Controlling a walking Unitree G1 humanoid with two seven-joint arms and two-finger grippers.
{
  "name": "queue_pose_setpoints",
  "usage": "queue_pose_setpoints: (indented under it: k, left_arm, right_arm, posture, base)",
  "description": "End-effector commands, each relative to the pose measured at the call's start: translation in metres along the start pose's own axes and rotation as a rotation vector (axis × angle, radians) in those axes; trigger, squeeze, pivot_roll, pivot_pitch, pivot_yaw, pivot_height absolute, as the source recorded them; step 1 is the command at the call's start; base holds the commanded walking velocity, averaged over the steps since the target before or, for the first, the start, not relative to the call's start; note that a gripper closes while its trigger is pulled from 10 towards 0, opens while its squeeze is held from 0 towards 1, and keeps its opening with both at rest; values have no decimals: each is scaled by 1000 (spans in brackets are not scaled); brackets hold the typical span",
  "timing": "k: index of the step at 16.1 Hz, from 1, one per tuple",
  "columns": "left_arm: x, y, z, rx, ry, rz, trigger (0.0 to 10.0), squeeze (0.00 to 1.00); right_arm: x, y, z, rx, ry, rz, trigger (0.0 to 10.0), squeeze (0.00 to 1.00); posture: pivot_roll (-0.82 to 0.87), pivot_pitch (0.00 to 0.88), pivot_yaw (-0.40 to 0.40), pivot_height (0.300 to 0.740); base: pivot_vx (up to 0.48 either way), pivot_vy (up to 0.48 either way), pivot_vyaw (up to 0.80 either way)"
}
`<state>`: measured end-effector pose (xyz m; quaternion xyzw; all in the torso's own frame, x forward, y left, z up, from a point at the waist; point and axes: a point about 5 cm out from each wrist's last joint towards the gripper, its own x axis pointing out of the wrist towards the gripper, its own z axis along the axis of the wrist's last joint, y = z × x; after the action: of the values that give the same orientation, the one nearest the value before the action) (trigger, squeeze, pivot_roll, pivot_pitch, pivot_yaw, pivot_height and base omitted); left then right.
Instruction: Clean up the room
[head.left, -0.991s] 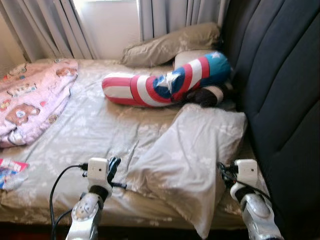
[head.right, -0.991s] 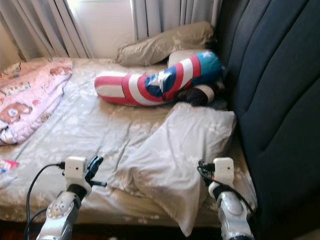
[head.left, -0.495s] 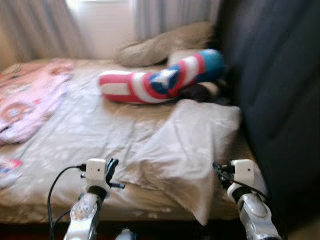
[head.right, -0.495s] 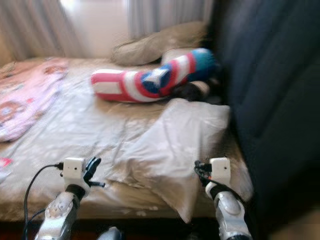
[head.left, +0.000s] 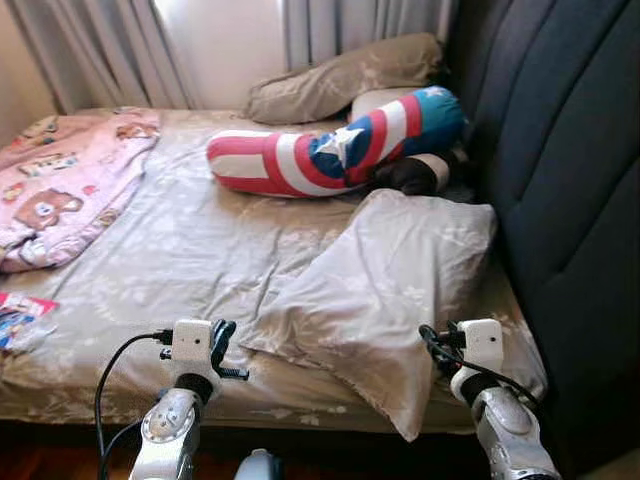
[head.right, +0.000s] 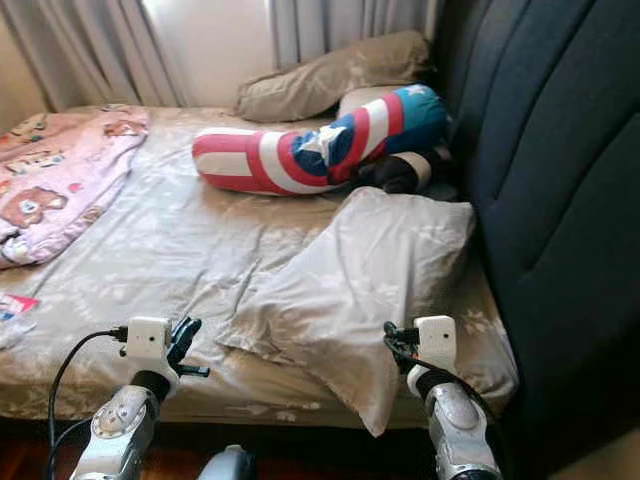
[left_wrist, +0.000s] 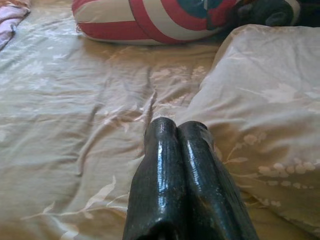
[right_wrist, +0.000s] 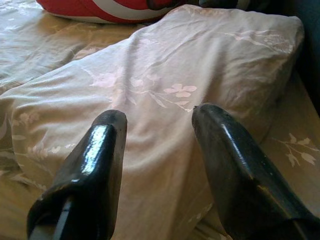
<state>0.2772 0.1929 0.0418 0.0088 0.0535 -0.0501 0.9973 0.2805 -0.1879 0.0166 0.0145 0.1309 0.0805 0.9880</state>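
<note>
Nothing lies between the right gripper's fingers (right_wrist: 95, 165).

The bed (head.left: 180, 250) is covered by a wrinkled floral sheet. On it are laid a grey pillow (head.left: 385, 290), a striped bolster (head.left: 330, 155), a pink blanket (head.left: 60, 195) and a tan pillow (head.left: 340, 80).

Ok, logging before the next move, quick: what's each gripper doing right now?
Left gripper: jaws closed, holding nothing, above the bedsheet.
Right gripper: jaws open, empty, at the floral pillow.
</note>
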Motion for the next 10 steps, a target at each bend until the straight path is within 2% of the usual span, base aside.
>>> queue_pose_setpoints:
  k: [1,2,3,7,10]
  left_arm:
    - [2,3,5,-3,-12,9,10000,0]
    - [2,3,5,-4,-13,12,10000,0]
    - [2,4,5,-5,-12,14,10000,0]
    - [3,4,5,-6,-12,11,10000,0]
    - [2,4,5,-6,-10,7,10000,0]
  right_arm:
    - [2,4,5,-9,-24,21,10000,0]
    - [2,4,5,-13,-21,22,10000,0]
    - [2,2,4,9,-17,7,10000,0]
    - [2,1,5,9,-15,10,10000,0]
    - [1,-2,2,9,10,-34,10000,0]
  posture:
    - [-26,0,9,660]
    - [-26,0,9,660]
    - [-27,0,8,660]
    - [-29,0,8,660]
    - [-27,0,7,660]
  base:
    - [274,0,800]
    - [285,0,800]
    - [289,0,0]
    - [310,0,0]
    - [287,0,0]
